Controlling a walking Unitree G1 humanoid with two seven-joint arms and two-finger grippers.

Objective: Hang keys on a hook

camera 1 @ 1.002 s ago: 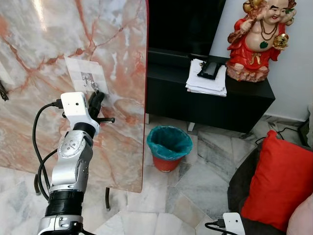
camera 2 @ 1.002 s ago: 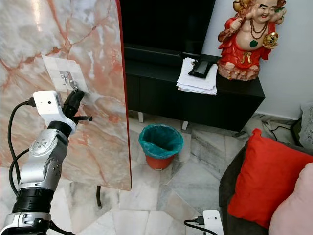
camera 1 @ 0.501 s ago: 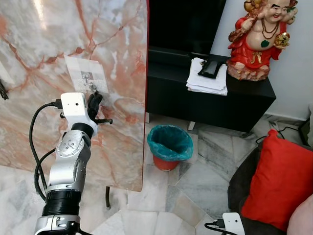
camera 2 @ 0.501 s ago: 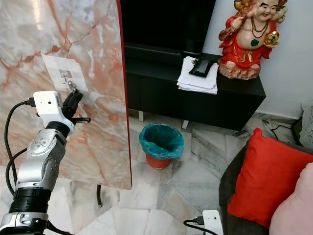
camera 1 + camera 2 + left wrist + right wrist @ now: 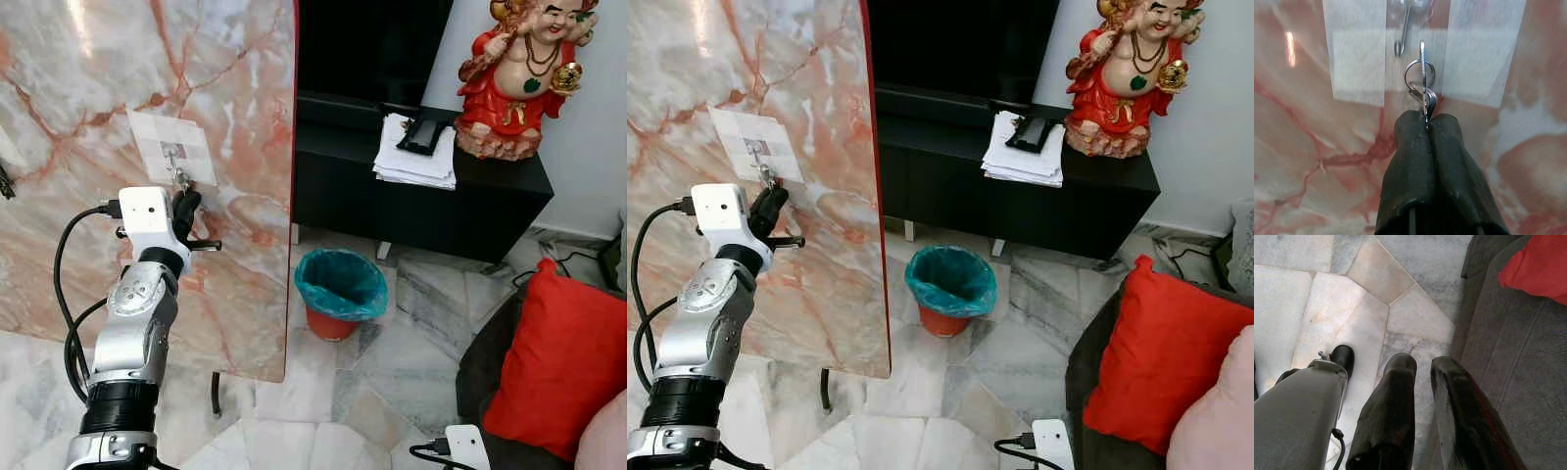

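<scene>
Two black fingers of the left tool pinch the keys just below the wire hook on the marble panel. Light, stiff, slippery metal: best gripped by the blades, leaving the ring free. The right tool hangs idle, slightly parted.

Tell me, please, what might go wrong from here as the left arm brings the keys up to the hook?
1. In the left wrist view the key ring sits beside the hook, not over its tip, so pushing on could miss it.
2. The left tool pinches only the keys' edge, so they might slip out.
3. The hook's pad looks taped to the marble panel; pressure could loosen it.
</scene>
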